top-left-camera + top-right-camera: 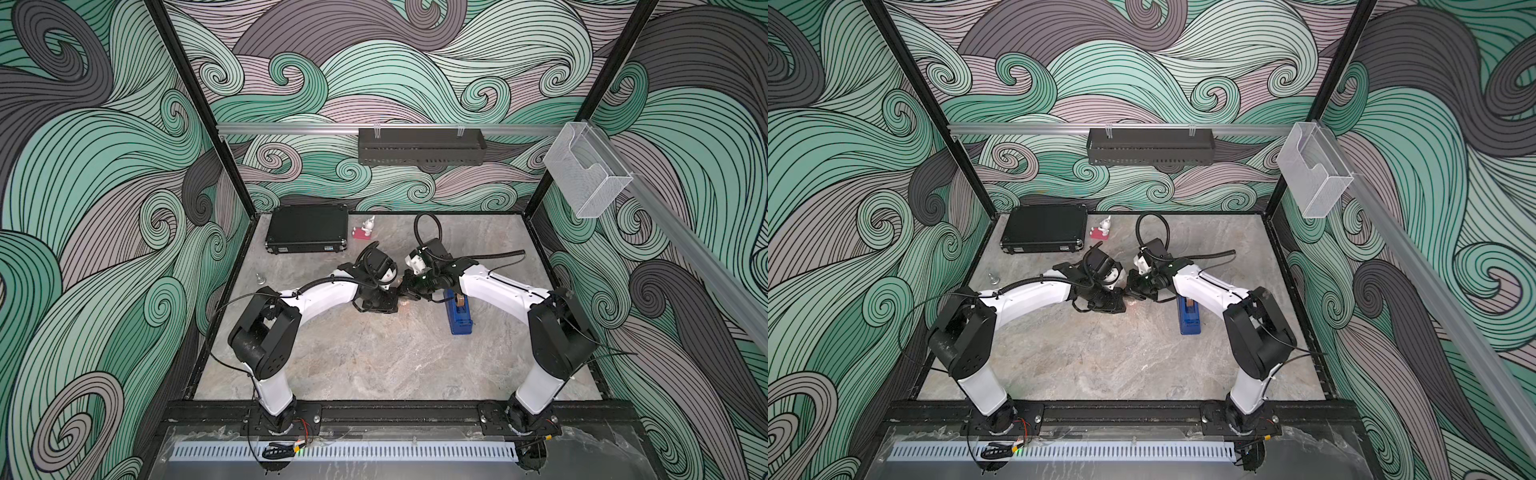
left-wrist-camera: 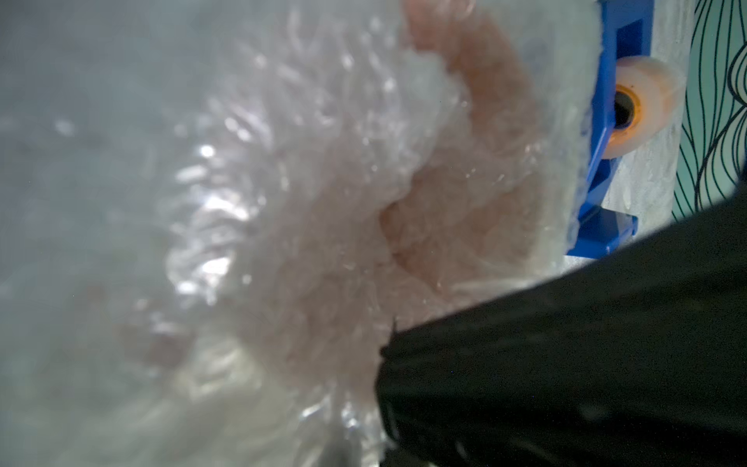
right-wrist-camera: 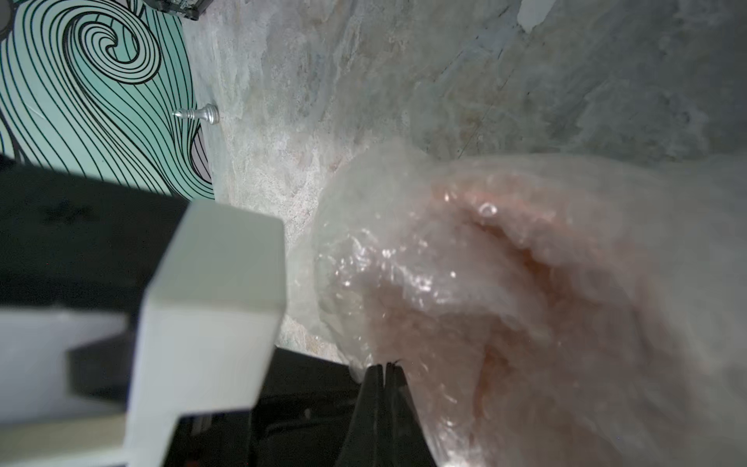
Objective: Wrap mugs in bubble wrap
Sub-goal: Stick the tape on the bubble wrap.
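**Both claws closed at the wrapped mug, mid-bench**

From the front edge of the bench [image 1: 353,365] the two arms lean inward and meet near its middle. Under the right arm, slightly nearer than that meeting point, lies a blue tape dispenser [image 1: 459,318]. Its roll of tape [image 2: 638,109] shows in the left wrist view.

The mug [image 3: 525,283] sits between the two claw tips, on the left of the dispenser. It is swathed in bubble wrap [image 2: 242,202], so only a blurred orange-pink shape shows through. In both top views it is little more than a faint pink glint. I cannot tell whether it stands upright or lies on its side.

The left claw [image 2: 390,351] has its jaws drawn narrow, and the wrap is bunched over the tips and held there. The right claw [image 3: 387,370] has its jaws pressed flat together at the edge of the wrap. I cannot tell whether a fold is caught between them.

Farther off to the left, near the wall, stands a small silver piece [image 3: 200,114]. At the back of the bench lies a closed black case [image 1: 307,232], with a red-and-white figurine [image 1: 365,230] just beside it. A black basket [image 1: 419,145] hangs on the rail above.
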